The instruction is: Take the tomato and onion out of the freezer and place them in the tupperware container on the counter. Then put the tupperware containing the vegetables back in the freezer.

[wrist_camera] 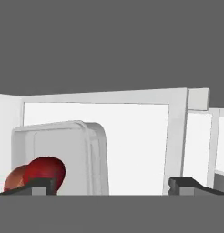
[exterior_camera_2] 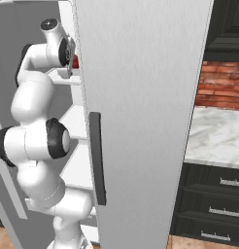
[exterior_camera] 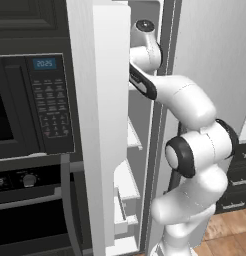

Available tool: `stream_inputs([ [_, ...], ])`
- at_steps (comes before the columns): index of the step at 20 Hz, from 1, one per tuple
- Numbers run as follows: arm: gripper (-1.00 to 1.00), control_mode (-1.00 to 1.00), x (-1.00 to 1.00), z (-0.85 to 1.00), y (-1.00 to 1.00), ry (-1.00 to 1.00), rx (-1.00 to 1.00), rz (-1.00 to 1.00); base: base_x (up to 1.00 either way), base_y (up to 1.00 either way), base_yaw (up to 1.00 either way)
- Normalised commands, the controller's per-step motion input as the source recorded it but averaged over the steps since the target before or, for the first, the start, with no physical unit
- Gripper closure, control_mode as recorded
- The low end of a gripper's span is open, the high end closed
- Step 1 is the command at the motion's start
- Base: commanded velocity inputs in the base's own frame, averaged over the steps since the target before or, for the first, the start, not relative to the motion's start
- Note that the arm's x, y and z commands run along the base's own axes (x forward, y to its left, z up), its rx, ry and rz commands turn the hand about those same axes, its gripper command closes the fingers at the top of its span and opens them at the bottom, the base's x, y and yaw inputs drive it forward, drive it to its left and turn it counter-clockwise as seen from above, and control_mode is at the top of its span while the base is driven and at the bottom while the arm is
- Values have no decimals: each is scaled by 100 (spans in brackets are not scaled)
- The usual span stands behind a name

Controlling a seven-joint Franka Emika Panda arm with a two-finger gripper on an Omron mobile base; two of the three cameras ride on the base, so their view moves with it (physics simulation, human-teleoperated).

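Note:
In the hand view the pale tupperware container (wrist_camera: 73, 154) sits at lower left, inside the white freezer (wrist_camera: 132, 136). The deep-red tomato (wrist_camera: 46, 170) and the orange-brown onion (wrist_camera: 14, 179) lie together at its lower left corner. My gripper (wrist_camera: 111, 185) is open, its fingertips (wrist_camera: 41, 184) wide apart; the left tip is just in front of the tomato, the right one past the container's edge. From the right base view a sliver of the tomato (exterior_camera_2: 75, 62) shows beside my hand at an upper freezer shelf. The arm reaches in past the open freezer door (exterior_camera: 100, 125).
The black oven with keypad (exterior_camera: 50, 100) stands left of the freezer. The other grey freezer door (exterior_camera_2: 141, 97) with its dark handle (exterior_camera_2: 96, 155) is close to my arm's right. The marble counter (exterior_camera_2: 218, 131) over dark drawers lies further right, before the brick wall (exterior_camera_2: 223, 82).

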Motion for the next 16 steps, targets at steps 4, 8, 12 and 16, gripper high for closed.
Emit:
stream_inputs([
  [4, -100, -100, -100, 41, -19, -19, 0, 0, 0, 0, 0],
  [8, -100, -100, -100, 49, -31, -17, 0, 0, 0, 0, 0],
  [12, -100, -100, -100, 44, -30, -11, 2, 0, 0, 0, 0],
  [16, -100, -100, -100, 27, -21, -5, 2, 0, 0, 0, 0],
])
